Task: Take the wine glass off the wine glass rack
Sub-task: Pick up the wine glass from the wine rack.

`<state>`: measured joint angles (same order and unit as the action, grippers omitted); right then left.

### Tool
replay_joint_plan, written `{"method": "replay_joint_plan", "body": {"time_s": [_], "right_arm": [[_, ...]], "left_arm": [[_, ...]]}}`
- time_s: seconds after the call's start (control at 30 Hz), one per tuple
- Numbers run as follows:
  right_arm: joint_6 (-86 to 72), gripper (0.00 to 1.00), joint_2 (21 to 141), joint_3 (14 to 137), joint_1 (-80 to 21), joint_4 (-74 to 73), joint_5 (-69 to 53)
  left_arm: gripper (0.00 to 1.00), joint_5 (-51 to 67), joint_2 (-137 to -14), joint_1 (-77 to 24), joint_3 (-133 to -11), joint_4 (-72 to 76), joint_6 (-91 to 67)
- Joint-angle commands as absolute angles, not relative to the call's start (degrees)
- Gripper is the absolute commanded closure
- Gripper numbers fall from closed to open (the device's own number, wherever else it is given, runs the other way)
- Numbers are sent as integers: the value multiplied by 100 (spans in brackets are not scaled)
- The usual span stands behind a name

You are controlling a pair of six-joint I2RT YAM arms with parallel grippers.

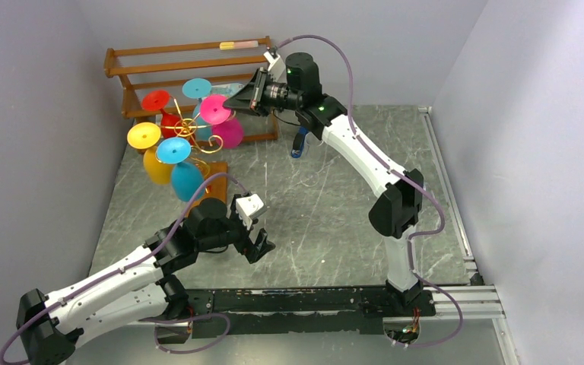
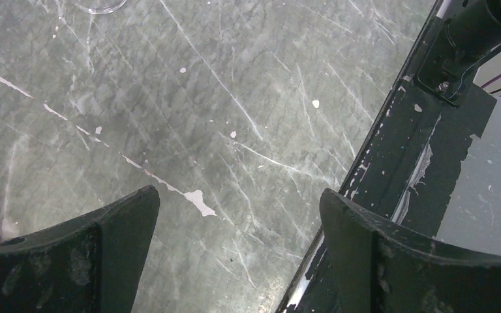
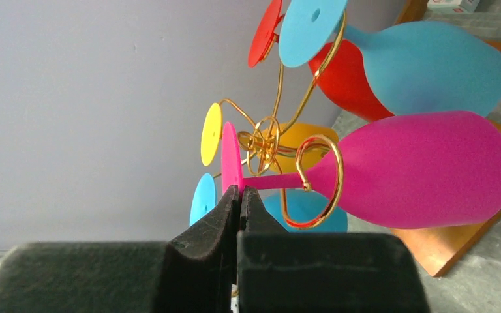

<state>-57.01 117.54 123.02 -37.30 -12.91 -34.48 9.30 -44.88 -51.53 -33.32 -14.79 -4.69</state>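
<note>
We found the gold wire wine glass rack (image 1: 190, 131) standing near the far left corner of the table (image 1: 334, 198), with the pink wine glass (image 1: 226, 129) hanging bowl-down from a scroll arm on its right side. Our right gripper (image 3: 239, 193) had its jaws closed on the rim of the pink glass's foot. Our left gripper (image 2: 238, 202) hung spread wide over the tabletop close to the near edge.

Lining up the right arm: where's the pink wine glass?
Top view: the pink wine glass hangs foot-up on the right side of the wine glass rack, far left of the table, beside the right gripper.
</note>
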Motion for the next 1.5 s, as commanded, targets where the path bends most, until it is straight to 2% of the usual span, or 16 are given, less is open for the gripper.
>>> {"method": "replay_joint_plan", "body": {"time_s": [0.0,0.1,0.63,0.83,1.3,1.47], "right_arm": [[-6240,100,11877,12303,-3734,-525,-3268],[-6747,100,11767,11823,-3773,213,-3067],[-6715,100,11803,11996,-3677,-326,-2073],[-6664,100,11808,12154,-3537,-573,-2125],[-6615,100,11122,11321,-3183,-292,-2333],[-6341,100,10815,11258,-3044,-446,-2293]], "left_arm": [[3,1046,-4465,-5170,-3445,-1362,-413],[3,1030,-4492,-5173,-3473,-1409,-386],[3,993,-4562,-5172,-3516,-1463,-404],[3,989,-4666,-5169,-3573,-1524,-442],[3,613,-4293,-5175,-3532,-1510,-623],[3,798,-4142,-5175,-3405,-1237,-635]]}}
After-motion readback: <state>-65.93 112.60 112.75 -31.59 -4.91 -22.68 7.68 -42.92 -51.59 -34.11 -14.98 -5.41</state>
